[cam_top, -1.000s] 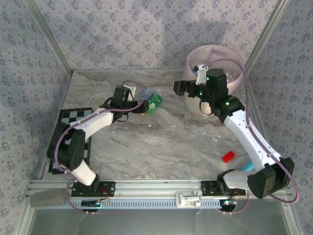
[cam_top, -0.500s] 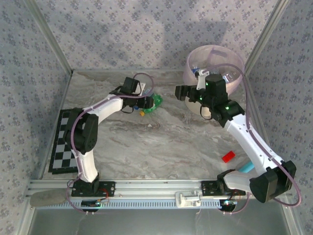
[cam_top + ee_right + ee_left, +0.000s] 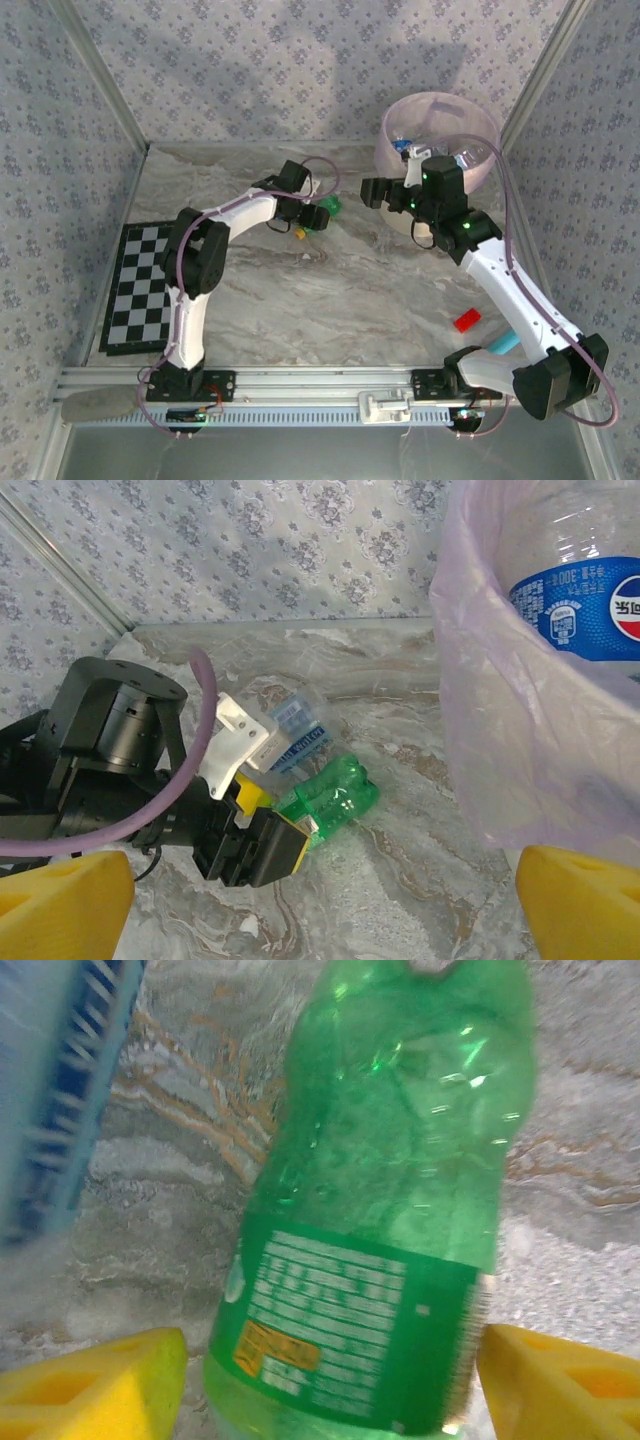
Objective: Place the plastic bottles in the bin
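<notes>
Right arm (image 3: 500,280) blocks the bin's (image 3: 400,115) near side.

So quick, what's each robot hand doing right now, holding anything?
Left gripper: fingers open around the green bottle.
Right gripper: fingers wide open, holding nothing, next to the pink bin.

One green bottle (image 3: 380,1220), one clear bottle (image 3: 296,735) on table; one bin (image 3: 400,120); one red block (image 3: 467,321); one checkerboard (image 3: 135,290).

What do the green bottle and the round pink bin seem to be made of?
Green bottle: thin translucent plastic, glossy, judging by its dents, highlights and printed label. Round pink bin: probably soft translucent plastic, since its wall looks thin and creased.
</notes>
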Controlling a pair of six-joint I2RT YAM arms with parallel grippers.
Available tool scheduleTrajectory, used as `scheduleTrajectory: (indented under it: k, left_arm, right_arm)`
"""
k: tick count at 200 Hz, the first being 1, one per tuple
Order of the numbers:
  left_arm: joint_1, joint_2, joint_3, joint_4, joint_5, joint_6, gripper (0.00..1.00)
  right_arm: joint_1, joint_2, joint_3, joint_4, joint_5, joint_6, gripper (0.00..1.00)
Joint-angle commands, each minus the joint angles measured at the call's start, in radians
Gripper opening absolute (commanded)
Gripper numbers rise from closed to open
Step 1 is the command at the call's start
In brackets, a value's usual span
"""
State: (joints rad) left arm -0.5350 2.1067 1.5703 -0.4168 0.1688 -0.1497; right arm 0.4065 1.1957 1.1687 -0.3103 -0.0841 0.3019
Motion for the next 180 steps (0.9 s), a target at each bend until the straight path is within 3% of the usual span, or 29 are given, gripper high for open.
scheduleTrajectory:
  k: [1, 47, 97, 131, 180]
  left_arm:
    - [-0.012, 0.035, 0.040, -0.057, -0.025, 0.028, 0.77]
    - [-0.030, 0.082, 0.076, -0.059, -0.034, 0.035, 0.76]
    - [-0.037, 0.064, 0.060, -0.042, -0.029, 0.039, 0.52]
    - [-0.039, -0.034, -0.039, 0.043, -0.014, 0.005, 0.48]
    - [-0.039, -0.260, -0.250, 0.231, 0.094, -0.069, 0.48]
  right_arm:
    - [0.000, -0.030, -0.012, 0.006, 0.027, -0.004, 1.00]
    - [0.000, -0.036, -0.015, 0.002, 0.029, -0.004, 1.00]
    - [-0.002, -0.046, -0.028, 0.003, 0.033, 0.000, 1.00]
    - [-0.008, -0.044, -0.039, 0.027, 0.026, 0.022, 1.00]
    - [-0.070, -0.013, -0.091, 0.182, -0.208, 0.094, 1.00]
